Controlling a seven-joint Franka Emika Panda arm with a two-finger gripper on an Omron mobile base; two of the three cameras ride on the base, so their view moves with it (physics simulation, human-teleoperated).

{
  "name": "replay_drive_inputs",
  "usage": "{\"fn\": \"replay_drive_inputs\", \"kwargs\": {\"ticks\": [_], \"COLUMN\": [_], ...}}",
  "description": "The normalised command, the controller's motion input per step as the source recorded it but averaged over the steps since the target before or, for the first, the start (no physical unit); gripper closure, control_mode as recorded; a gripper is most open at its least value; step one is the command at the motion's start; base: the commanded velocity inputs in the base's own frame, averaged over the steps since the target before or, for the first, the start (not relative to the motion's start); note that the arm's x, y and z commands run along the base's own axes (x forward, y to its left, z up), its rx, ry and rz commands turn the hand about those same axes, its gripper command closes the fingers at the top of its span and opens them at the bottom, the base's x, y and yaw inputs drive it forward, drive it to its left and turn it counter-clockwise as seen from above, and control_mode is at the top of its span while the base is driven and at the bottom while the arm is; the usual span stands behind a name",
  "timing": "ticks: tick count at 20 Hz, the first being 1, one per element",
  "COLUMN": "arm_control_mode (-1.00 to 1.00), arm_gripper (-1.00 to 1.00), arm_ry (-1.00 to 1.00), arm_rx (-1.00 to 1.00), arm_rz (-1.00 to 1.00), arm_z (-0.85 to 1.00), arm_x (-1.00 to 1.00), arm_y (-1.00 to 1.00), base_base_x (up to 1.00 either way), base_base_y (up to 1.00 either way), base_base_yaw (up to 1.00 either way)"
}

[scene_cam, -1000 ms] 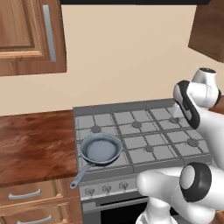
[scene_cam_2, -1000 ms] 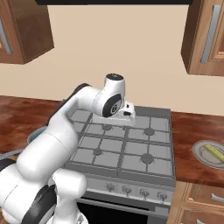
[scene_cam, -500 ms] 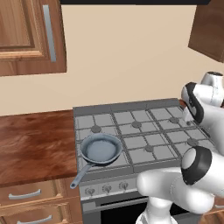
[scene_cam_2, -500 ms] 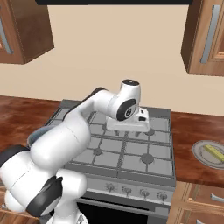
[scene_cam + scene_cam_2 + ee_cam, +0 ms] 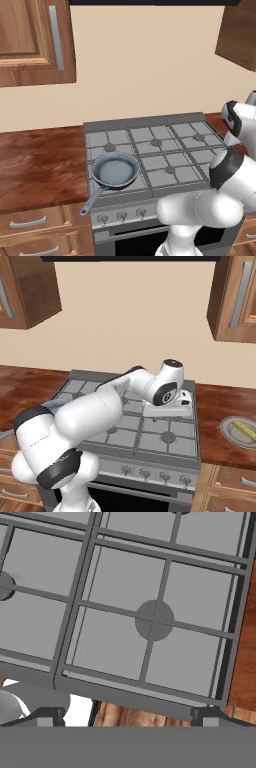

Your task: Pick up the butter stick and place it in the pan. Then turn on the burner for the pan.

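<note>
One butter stick (image 5: 246, 430) right of end effector (image 5: 186, 402)

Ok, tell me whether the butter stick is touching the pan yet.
Apart. In the right base view the butter stick lies on a plate on the counter right of the stove; in the left base view the pan sits on the stove's front-left burner.

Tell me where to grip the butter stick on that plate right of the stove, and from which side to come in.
Come straight down from above. The butter stick lies flat on the shallow plate on the wooden counter, so its long sides are the parts to pinch, near the middle, jaws across its narrow width. The gripper is open, above the stove. The butter is small here, so its exact angle is unclear.
</note>
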Motion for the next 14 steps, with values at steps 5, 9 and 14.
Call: {"fn": "replay_drive_inputs", "kwargs": {"ticks": [5,9,14], "arm_control_mode": [-1.0,-1.0,-1.0], "arm_gripper": [-1.0,-1.0,-1.0], "arm_ry": [0.0,0.0,0.02], "arm_rx": [0.0,0.0,0.0], "arm_rz": [0.08,0.08,0.08], "arm_z": [-0.06,0.0,0.0], "arm_x": [0.08,0.13,0.11], "arm_y": [-0.61,-0.6,-0.58], "base_base_x": [0.0,0.0,0.0], "base_base_y": [0.0,0.0,0.0], "base_base_yaw": [0.0,0.0,0.0]}}
